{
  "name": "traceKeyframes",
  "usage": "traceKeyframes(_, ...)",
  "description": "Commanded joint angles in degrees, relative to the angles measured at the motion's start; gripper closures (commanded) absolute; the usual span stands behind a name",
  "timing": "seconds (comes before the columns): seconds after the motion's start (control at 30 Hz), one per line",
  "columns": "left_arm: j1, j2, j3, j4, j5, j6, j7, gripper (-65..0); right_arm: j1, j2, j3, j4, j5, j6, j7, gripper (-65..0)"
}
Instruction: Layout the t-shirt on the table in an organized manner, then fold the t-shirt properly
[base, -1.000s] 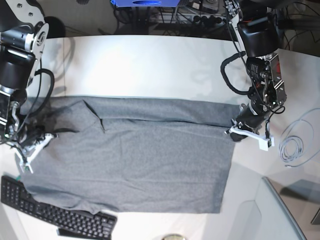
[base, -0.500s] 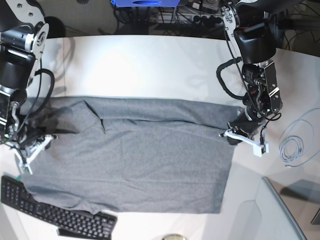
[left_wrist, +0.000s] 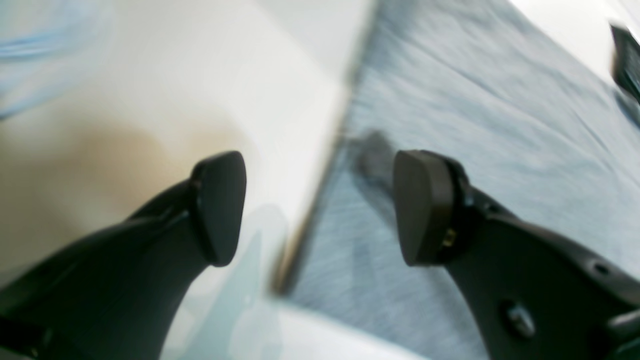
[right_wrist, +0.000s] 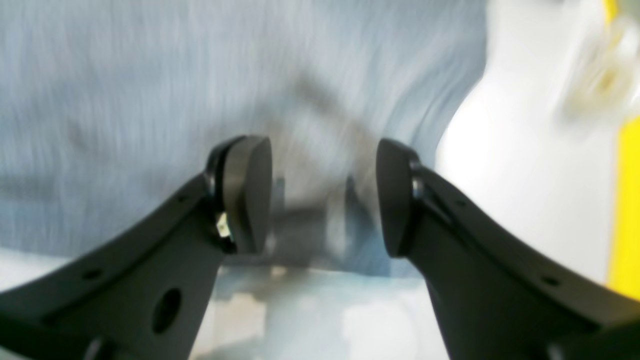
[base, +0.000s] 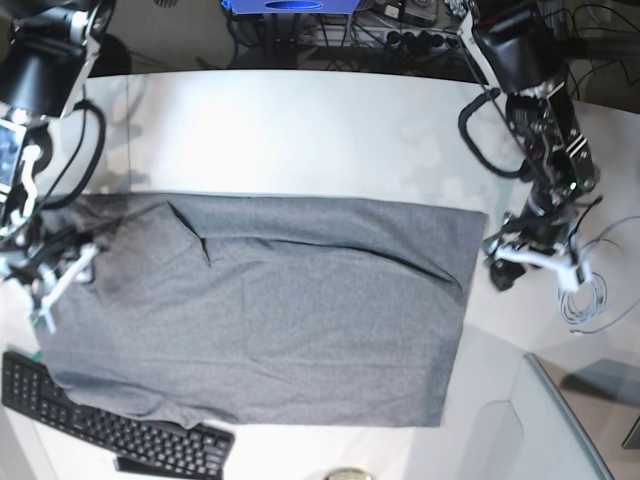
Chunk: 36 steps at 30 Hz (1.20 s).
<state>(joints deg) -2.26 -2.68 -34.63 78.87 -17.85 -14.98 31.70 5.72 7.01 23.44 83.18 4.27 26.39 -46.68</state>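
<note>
**Shirt spread flat, both grippers let go**

Left wrist view: the left gripper (left_wrist: 320, 207) has its jaws apart and empty, straddling the t-shirt (left_wrist: 475, 115) hem on the table (left_wrist: 200, 75). A careless pass could snag that edge.

Right wrist view: the right gripper (right_wrist: 324, 195) is likewise spread, holding nothing, above grey cloth.

Base view: the t-shirt (base: 270, 310) lies across the table (base: 300, 130), its near-left corner touching the keyboard (base: 110, 430); folding may drag it.
</note>
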Motion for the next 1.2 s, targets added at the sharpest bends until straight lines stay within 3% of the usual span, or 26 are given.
traceKeyframes(0.0, 1.2, 0.2, -1.6, 2.6, -0.5, -0.5, -1.0, -44.1, 0.1, -0.9, 1.2, 1.8, 0.6, 0.6, 0.6, -32.0)
traceKeyframes(0.17, 8.6, -0.1, -8.0, 4.6, -0.5, -1.9, -1.1, -42.0, -3.8, -6.3, 2.2, 2.4, 0.5, 0.6, 0.7, -31.8)
traceKeyframes(0.23, 11.9, -1.4, -9.6, 4.5, -0.5, -7.1, -1.1, -31.9, -5.9, -6.5, -2.3, 2.8, 0.3, 0.3, 2.2, -31.4)
traceKeyframes(0.3, 14.6, -1.8, -11.4, 4.6, -0.1, -11.9, -1.1, -16.9, -9.5, -6.2, -6.8, 5.0, 0.3, -0.3, 7.6, -31.4)
traceKeyframes(0.37, 16.5, -2.5, -13.3, 4.6, 0.0, -15.0, -1.1, -3.0, -12.4, -6.1, -10.0, 7.4, -0.9, -3.0, 11.6, -31.8)
traceKeyframes(0.4, 17.3, -2.5, -14.4, 4.5, 0.0, -15.9, -1.1, 0.0, -13.5, -6.1, -12.1, 8.3, -2.6, -4.5, 12.7, -32.0)
traceKeyframes(0.53, 19.6, -2.5, -17.0, 4.4, 0.0, -16.6, -1.1, 0.0, -15.1, -6.3, -18.4, 8.3, -12.6, -6.1, 16.0, -32.0)
traceKeyframes(0.63, 20.6, -2.5, -17.0, 4.4, 0.1, -16.6, -1.1, 0.0, -15.1, -7.6, -19.2, 8.3, -16.6, -6.3, 18.2, -31.7)
traceKeyframes(0.9, 20.6, -2.5, -17.0, 4.4, 0.1, -16.6, -1.1, 0.0, -13.1, -8.9, -19.4, 2.2, -22.4, -6.3, 18.8, -31.4)
traceKeyframes(1.03, 20.6, -2.5, -17.0, 4.4, 0.1, -16.7, -1.1, 0.0, -11.6, -8.6, -19.1, -0.1, -23.0, -9.9, 18.9, -31.4)
traceKeyframes(1.17, 20.6, -2.5, -17.0, 4.4, 0.1, -16.7, -1.1, 0.0, -10.8, -8.4, -19.1, -0.8, -23.0, -10.3, 18.9, -29.1)
